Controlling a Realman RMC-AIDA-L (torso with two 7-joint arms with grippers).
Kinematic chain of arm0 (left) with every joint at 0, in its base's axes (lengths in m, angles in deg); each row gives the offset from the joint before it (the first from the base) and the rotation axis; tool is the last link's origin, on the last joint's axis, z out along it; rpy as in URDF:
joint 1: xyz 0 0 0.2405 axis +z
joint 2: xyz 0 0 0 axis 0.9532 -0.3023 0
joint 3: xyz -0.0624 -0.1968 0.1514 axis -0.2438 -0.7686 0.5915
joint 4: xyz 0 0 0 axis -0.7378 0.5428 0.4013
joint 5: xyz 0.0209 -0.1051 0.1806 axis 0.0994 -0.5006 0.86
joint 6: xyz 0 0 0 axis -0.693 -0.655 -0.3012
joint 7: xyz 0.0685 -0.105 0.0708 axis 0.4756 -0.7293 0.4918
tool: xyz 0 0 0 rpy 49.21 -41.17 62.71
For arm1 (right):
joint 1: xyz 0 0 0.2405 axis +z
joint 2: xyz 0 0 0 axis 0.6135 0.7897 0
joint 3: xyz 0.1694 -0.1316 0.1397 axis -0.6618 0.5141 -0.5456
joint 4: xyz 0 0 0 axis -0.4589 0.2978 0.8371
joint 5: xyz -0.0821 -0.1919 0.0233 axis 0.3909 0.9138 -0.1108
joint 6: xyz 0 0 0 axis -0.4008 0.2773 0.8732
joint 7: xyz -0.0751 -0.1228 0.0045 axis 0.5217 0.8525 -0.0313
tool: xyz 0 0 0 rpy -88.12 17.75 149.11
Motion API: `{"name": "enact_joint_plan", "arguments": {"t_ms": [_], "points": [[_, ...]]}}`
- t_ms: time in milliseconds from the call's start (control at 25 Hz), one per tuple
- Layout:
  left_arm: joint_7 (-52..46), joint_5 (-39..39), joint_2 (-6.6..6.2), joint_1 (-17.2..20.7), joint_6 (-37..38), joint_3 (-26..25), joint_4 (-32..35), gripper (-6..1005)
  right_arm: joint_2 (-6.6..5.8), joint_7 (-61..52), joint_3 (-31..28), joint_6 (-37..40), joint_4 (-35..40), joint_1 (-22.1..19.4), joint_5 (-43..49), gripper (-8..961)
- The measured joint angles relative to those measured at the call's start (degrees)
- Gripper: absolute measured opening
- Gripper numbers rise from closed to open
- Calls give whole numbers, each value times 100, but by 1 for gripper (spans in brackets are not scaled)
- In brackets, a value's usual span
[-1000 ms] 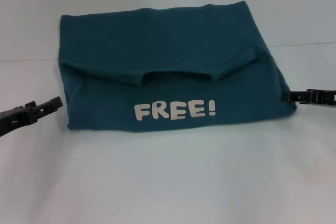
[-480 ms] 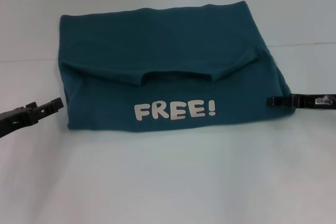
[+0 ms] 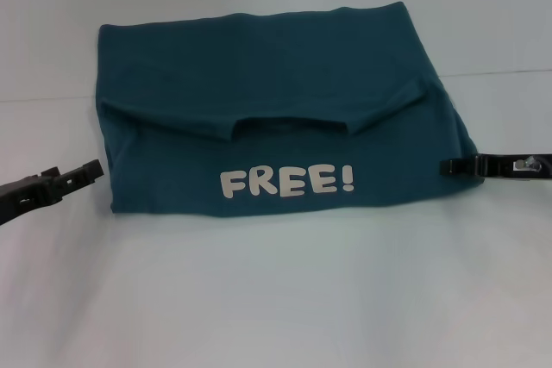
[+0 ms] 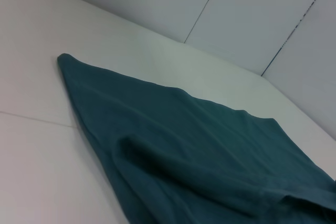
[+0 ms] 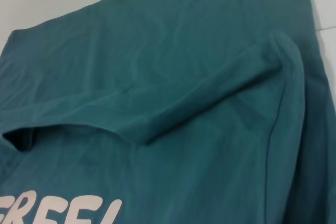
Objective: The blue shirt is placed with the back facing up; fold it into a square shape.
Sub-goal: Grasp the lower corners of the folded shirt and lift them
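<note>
The blue shirt (image 3: 259,84) lies folded on the white table (image 3: 276,299), with a folded flap across its middle and the off-white "FREE!" lettering (image 3: 286,182) facing up on the near part. My left gripper (image 3: 97,168) hovers low just off the shirt's near left edge, apart from the cloth. My right gripper (image 3: 446,165) reaches in over the shirt's near right edge. The left wrist view shows the plain teal shirt (image 4: 210,145) from the side. In the right wrist view the shirt (image 5: 157,66) fills the picture, with its flap and part of the lettering (image 5: 58,211).
White tabletop surrounds the shirt on all sides. A panelled white wall (image 4: 236,9) stands behind the table in the left wrist view.
My right gripper has moved inward from beside the shirt's right corner to over its right edge, then held there. The left gripper and the shirt have not moved.
</note>
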Motion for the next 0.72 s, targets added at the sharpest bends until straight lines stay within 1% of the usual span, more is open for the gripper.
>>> {"name": "enact_joint_plan", "arguments": {"t_ms": [40, 240, 480, 720], "points": [[0, 0, -1, 0, -2, 0, -3, 901, -2, 1, -5, 9, 8, 0, -4, 552], [0, 0, -3, -10, -22, 0, -20, 900, -15, 6, -53, 93, 96, -35, -16, 311], [7, 0, 3, -25, -134, 16, -70, 899, -12, 76, -67, 99, 171, -113, -153, 80], [73, -1, 17, -102, -278, 247, -182, 898, -9, 79, -68, 103, 176, -123, -188, 55]]}}
